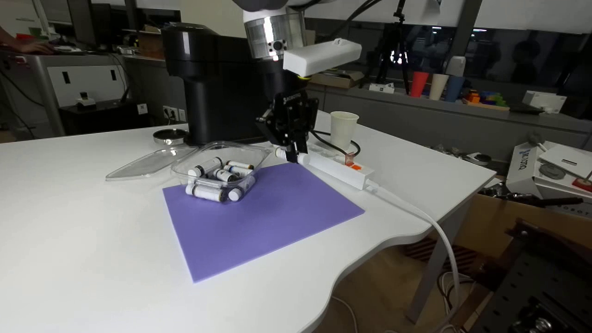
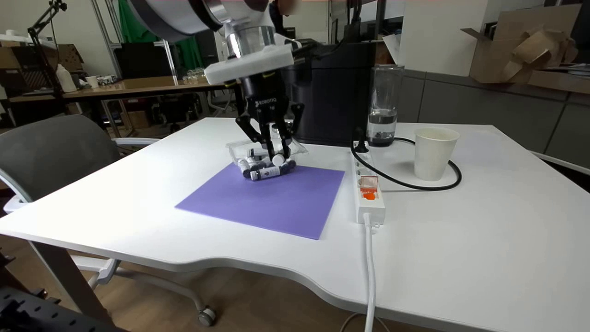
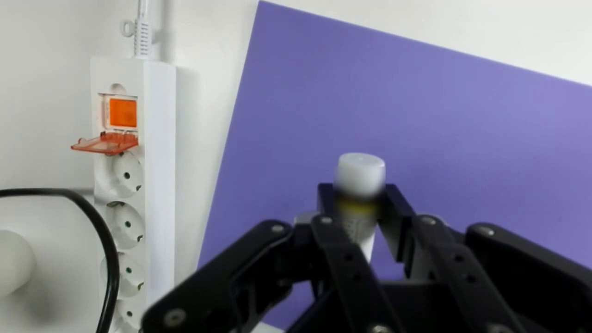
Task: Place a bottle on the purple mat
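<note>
My gripper [image 1: 296,155] is shut on a small white bottle [image 1: 303,159], held tilted in the air. In the wrist view the bottle [image 3: 360,175] shows its white cap, a dark and yellow band and a pale body between the fingertips [image 3: 360,196]. The gripper [image 2: 279,148] and the bottle's cap [image 2: 278,160] also show in an exterior view. The purple mat [image 1: 273,222] lies flat on the white table; it fills much of the wrist view [image 3: 393,101] below the bottle. Look-alike bottles [image 1: 206,192] lie in and around a clear container at the mat's far edge.
The clear plastic container [image 1: 263,155] has its lid [image 1: 148,163] beside it. A white power strip [image 2: 370,207] with a black cable runs beside the mat. A white cup [image 2: 433,154], a glass vase [image 2: 382,106] and a large black appliance [image 1: 217,88] stand farther back.
</note>
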Controlling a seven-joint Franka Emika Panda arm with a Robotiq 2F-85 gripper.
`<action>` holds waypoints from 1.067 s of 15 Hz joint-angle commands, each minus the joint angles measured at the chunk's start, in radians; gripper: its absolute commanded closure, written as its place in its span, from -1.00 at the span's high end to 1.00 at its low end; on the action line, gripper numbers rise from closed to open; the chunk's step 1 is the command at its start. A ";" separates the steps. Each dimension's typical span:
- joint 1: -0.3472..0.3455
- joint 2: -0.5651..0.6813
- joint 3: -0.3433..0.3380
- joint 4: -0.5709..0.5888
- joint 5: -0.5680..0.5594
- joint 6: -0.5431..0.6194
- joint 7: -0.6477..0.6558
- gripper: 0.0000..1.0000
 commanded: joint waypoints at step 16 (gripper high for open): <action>-0.025 0.156 -0.012 -0.016 0.113 0.237 0.013 0.33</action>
